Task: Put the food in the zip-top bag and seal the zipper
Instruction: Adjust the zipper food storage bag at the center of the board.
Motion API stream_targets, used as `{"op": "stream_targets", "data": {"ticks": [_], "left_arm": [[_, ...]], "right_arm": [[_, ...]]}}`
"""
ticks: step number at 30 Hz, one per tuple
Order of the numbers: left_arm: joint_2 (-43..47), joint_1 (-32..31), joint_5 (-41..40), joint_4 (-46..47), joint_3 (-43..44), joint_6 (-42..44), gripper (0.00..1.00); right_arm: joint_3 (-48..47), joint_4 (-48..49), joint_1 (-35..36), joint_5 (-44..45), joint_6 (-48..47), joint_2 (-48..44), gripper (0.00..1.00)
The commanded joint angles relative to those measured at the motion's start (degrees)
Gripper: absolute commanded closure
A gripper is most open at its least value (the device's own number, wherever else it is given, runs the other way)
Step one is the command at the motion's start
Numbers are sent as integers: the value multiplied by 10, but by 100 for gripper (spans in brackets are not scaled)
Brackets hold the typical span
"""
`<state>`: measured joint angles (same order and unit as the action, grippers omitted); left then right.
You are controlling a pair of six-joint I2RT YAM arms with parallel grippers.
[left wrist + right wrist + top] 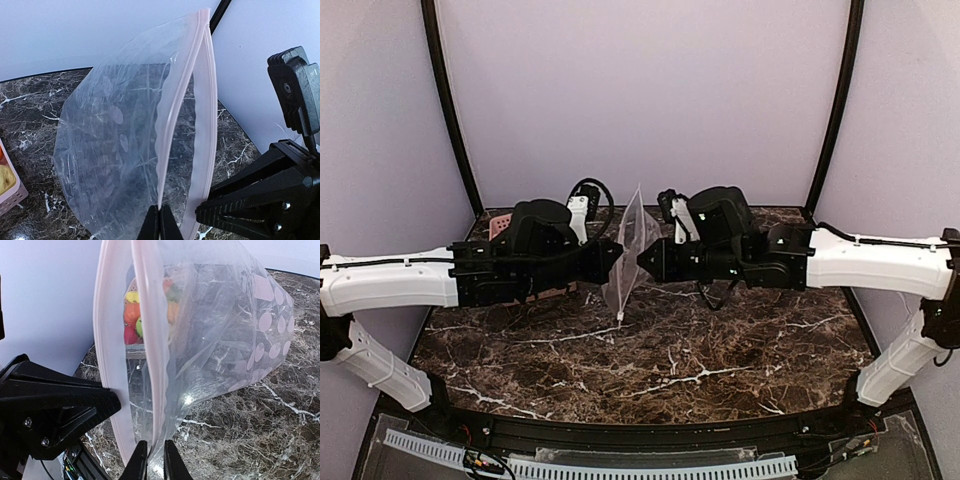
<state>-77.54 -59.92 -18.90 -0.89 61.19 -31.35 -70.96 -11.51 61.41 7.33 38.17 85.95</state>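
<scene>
L arm, R arm level, meeting at bag.

I watch through 3 cameras. The top view sits high behind both arm bases and looks down and forward across the marble table to the back wall, far enough to take in most of both arms. The left wrist camera rides just behind the left gripper and faces right along its fingers, very close to the zip-top bag. The right wrist camera looks the opposite way past the right gripper, equally close. All 3 share the bag; each wrist view also catches the other arm's gripper at its edge.
</scene>
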Motion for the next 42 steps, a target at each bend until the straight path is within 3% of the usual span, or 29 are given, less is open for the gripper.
{"op": "stream_targets", "data": {"ticks": [1, 17, 21, 24, 36, 42], "left_arm": [[23, 3, -4, 6, -15, -5, 99], [25, 3, 16, 6, -24, -13, 99], [28, 4, 12, 6, -25, -12, 99], [34, 7, 8, 4, -28, -11, 99], [79, 76, -67, -84, -70, 13, 99], [99, 99, -56, -94, -72, 31, 99]], "right_arm": [[-14, 11, -6, 13, -8, 9, 90], [-47, 10, -21, -5, -21, 47, 84], [-52, 10, -22, -11, -21, 56, 89], [-52, 8, -23, -13, -24, 57, 100], [-41, -49, -19, -19, -39, -6, 100], [-49, -69, -4, -33, -50, -39, 100]]}}
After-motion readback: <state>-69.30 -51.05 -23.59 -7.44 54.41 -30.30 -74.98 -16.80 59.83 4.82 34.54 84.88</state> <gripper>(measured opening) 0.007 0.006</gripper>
